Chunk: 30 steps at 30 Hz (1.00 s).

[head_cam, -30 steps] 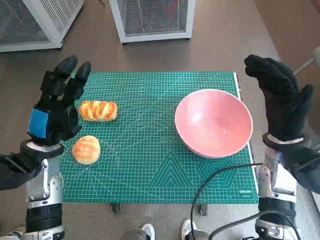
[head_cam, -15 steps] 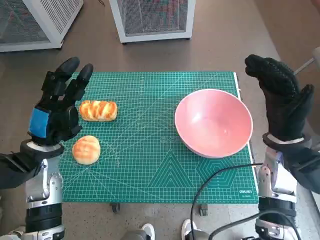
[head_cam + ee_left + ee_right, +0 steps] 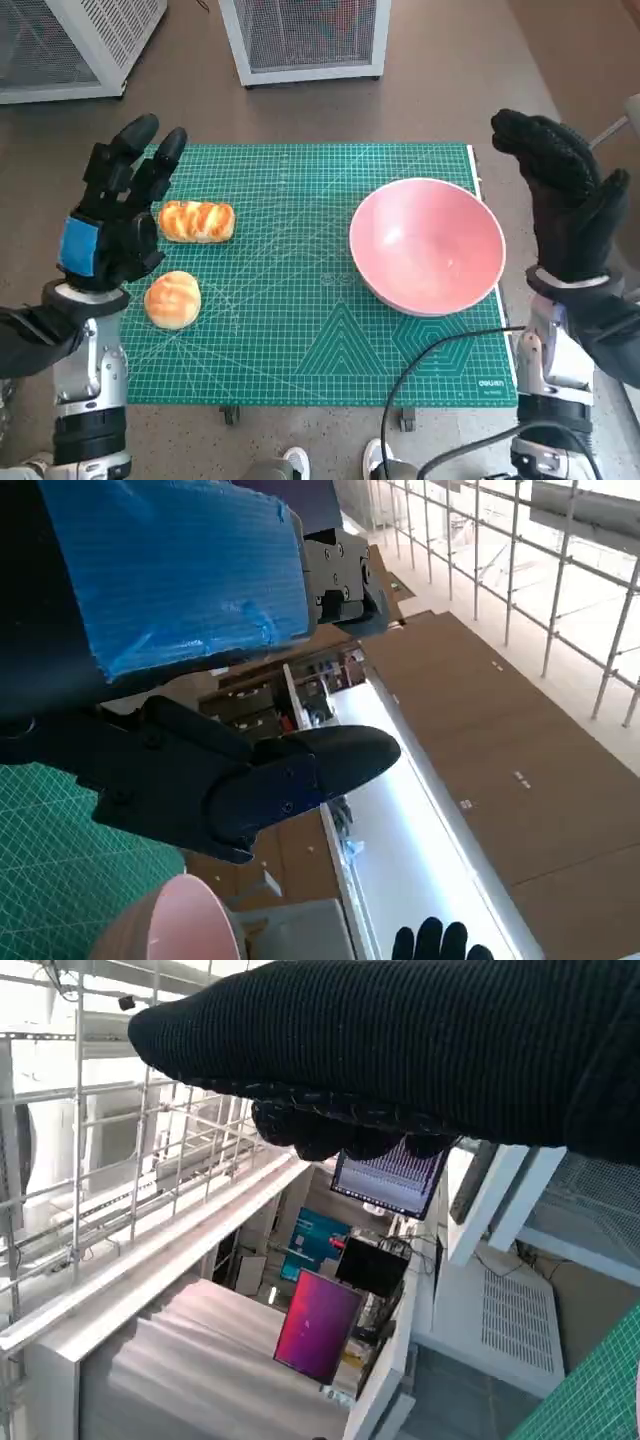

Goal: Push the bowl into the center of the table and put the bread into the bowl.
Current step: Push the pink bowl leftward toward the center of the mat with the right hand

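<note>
A pink bowl point(image 3: 427, 245) sits on the right part of the green cutting mat point(image 3: 300, 340), close to its right edge; its rim point(image 3: 190, 920) shows in the left wrist view. Two breads lie on the mat's left part: a long braided loaf point(image 3: 197, 221) and, nearer me, a round bun point(image 3: 172, 299). My left hand point(image 3: 115, 215) is raised over the mat's left edge beside the breads, fingers spread, holding nothing. My right hand point(image 3: 565, 195) is raised just right of the bowl, fingers apart and empty; its fingertips point(image 3: 430, 943) appear in the left wrist view.
White mesh-fronted cabinets point(image 3: 305, 35) stand on the floor beyond the table, another point(image 3: 70, 45) at far left. A black cable point(image 3: 430, 370) crosses the mat's front right corner. Shoes point(image 3: 295, 462) show below the table's front edge.
</note>
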Tool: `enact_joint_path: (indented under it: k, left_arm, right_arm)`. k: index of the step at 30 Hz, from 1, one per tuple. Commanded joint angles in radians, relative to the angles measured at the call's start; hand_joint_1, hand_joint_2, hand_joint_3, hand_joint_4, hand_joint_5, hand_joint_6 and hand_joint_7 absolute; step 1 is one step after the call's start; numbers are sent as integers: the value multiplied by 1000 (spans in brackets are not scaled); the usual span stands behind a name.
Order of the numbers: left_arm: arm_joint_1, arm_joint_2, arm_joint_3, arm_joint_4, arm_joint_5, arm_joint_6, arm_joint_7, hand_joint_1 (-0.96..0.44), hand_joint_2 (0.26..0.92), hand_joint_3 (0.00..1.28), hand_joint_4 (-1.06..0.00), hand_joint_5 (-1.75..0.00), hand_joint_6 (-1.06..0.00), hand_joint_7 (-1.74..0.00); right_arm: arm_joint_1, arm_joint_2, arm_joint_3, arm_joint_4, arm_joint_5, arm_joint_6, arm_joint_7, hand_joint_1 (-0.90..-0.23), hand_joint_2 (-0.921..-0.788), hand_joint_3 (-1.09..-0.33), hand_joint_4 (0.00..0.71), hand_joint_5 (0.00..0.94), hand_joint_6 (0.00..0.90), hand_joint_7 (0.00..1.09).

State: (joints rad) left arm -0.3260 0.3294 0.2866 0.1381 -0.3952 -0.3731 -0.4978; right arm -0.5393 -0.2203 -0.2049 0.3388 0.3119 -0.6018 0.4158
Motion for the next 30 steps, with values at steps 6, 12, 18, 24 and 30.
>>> enact_joint_path:
  k: [6, 12, 18, 24, 30]
  left_arm:
    - [-2, -38, -12, 43, 45, -69, 27, -698, 921, 638, -226, -44, 1, -487]
    - [-8, -49, -21, 66, 57, -96, 29, -691, 921, 636, -227, -41, 1, -460]
    - [-12, -52, -25, 81, 58, -105, 28, -681, 921, 634, -229, -39, 1, -446]
    - [-16, -50, -27, 95, 57, -112, 25, -677, 921, 626, -229, -37, 1, -447]
    - [-15, -52, -29, 100, 52, -114, 22, -675, 921, 622, -229, -35, 1, -447]
  right_arm:
    - [-35, -14, -46, 150, 5, -49, 2, -639, -921, -862, 183, 0, 131, 184]
    - [-75, -22, -75, 278, 1, -97, -2, -632, -921, -884, 178, 0, 126, 186]
    - [-120, -32, -100, 405, -6, -132, -17, -619, -921, -900, 174, 0, 120, 192]
    - [-174, -47, -126, 556, -7, -155, -28, -622, -921, -911, 171, 0, 118, 203]
    - [-226, -63, -148, 717, -11, -166, -43, -626, -921, -911, 166, 1, 120, 216]
